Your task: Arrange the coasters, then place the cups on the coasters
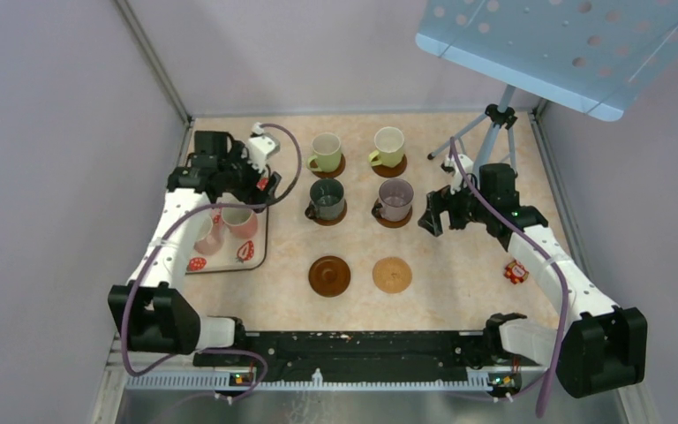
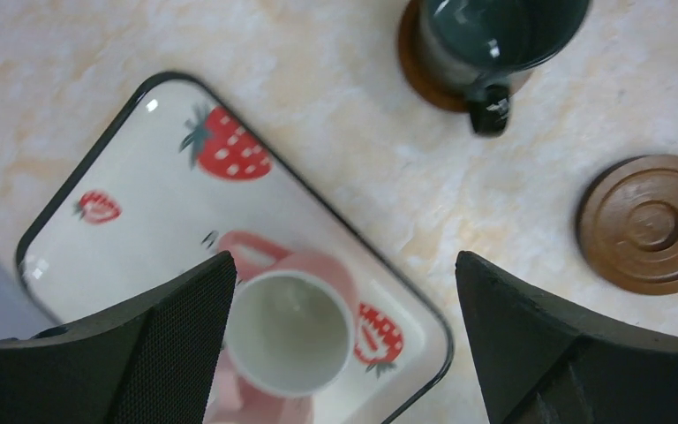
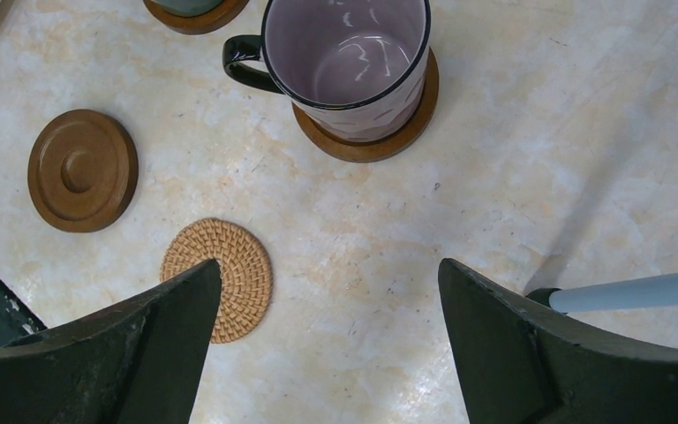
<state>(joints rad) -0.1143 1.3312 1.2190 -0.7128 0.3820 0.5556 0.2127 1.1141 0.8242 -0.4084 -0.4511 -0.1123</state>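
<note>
My left gripper [image 2: 342, 265] hangs, jaws spread wide and empty, over the white strawberry-print tray [image 2: 159, 203], where two pink handled mugs [image 1: 240, 221] sit, one apparently tilted under the arm. Right of the tray, four mugs [image 1: 327, 200] stand on round brown coasters [image 1: 326, 215]. Nearer me, a dark brown wooden coaster [image 1: 329, 276] and a tan woven coaster [image 1: 392, 275] lie uncovered. My right gripper [image 3: 328, 265], farthest from the tray, gapes empty.
</note>
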